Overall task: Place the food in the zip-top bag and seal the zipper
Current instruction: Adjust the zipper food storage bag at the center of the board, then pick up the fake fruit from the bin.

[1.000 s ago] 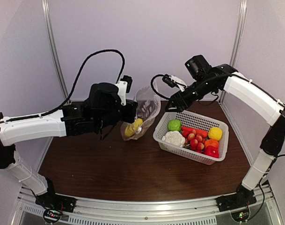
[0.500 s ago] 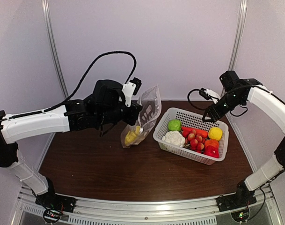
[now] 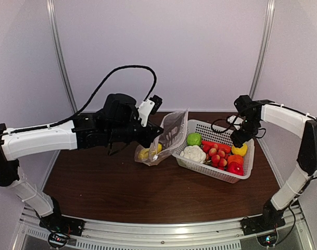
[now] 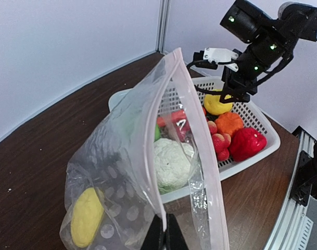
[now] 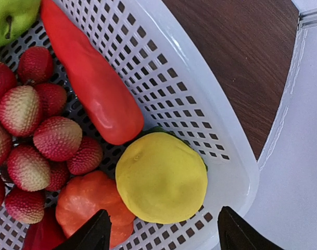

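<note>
My right gripper (image 5: pixel 163 213) hangs spread wide over the yellow lemon (image 5: pixel 161 177) in the white basket (image 5: pixel 220 130); my left gripper (image 4: pixel 163 237) pinches the zip-top bag (image 4: pixel 132 172), held up just beside the basket, a yellow piece (image 4: pixel 86 216) inside.

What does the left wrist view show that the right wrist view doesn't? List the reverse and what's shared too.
Left wrist only: the clear dotted zip-top bag pinched in the left gripper, a yellow piece inside it, and the white cauliflower. Right wrist only: the long red pepper and green lime unobscured by the bag. Both: the white mesh basket, round yellow lemon, orange piece, red lychees and the open right gripper.
</note>
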Motion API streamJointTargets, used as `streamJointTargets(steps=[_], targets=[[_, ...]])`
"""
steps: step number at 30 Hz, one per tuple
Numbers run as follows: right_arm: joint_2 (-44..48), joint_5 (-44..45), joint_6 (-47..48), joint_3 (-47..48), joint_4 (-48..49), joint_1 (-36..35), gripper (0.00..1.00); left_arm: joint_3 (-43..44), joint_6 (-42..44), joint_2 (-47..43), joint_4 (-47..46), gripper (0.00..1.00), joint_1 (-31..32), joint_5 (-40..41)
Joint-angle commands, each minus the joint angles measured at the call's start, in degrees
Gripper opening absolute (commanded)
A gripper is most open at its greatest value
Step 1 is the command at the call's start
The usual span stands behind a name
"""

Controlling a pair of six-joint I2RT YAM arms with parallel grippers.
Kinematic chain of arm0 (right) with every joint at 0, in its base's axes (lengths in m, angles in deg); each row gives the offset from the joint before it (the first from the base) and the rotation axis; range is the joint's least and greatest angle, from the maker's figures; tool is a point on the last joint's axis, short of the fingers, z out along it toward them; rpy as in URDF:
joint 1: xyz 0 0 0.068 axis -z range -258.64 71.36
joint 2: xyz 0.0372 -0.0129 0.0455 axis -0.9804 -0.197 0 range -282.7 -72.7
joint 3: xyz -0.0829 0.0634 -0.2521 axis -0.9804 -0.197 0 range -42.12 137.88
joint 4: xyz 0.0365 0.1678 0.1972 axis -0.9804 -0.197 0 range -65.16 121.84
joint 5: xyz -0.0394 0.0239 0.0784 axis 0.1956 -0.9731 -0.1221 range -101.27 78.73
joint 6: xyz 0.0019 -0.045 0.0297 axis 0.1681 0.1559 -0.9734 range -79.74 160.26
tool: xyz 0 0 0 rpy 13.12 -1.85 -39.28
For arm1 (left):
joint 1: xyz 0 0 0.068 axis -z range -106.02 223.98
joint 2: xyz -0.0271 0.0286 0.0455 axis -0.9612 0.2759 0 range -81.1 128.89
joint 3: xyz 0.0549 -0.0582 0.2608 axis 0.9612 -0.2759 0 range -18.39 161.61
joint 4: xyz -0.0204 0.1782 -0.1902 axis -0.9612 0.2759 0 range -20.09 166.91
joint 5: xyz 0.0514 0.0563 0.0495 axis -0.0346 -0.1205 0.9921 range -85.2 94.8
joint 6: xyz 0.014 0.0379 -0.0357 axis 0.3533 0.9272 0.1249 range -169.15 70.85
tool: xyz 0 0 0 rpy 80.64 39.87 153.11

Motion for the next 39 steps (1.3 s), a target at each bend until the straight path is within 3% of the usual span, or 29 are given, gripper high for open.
streamJointTargets(steps=[1,18,23,28,33,39], targets=[[-3.34,5.64,-1.59,1.23,1.89,0.54,0.72,-0.88,-0.94,-2.06,-2.32,0.00,-0.40,-2.76],[-12.38,3.93,-3.14,0.65,2.45,0.79,0.80,-1.16,-1.13,-1.64,-2.14,0.00,-0.46,-3.27],[-9.29,3.17,-3.14,1.97,1.74,0.80,0.66,-1.14,-1.14,-1.35,-2.05,0.00,-0.40,-3.28],[-0.22,1.99,-2.19,3.21,-0.42,0.79,0.59,-1.05,-1.14,-1.00,-2.00,0.00,-0.41,-3.08],[9.89,-11.09,0.66,5.09,-2.45,0.80,0.56,-0.33,-0.91,0.39,-2.17,0.00,-0.41,-4.00],[18.16,-39.30,-0.35,6.99,-0.64,-0.35,0.54,2.64,-1.97,4.37,-2.76,0.00,-0.42,-5.52]])
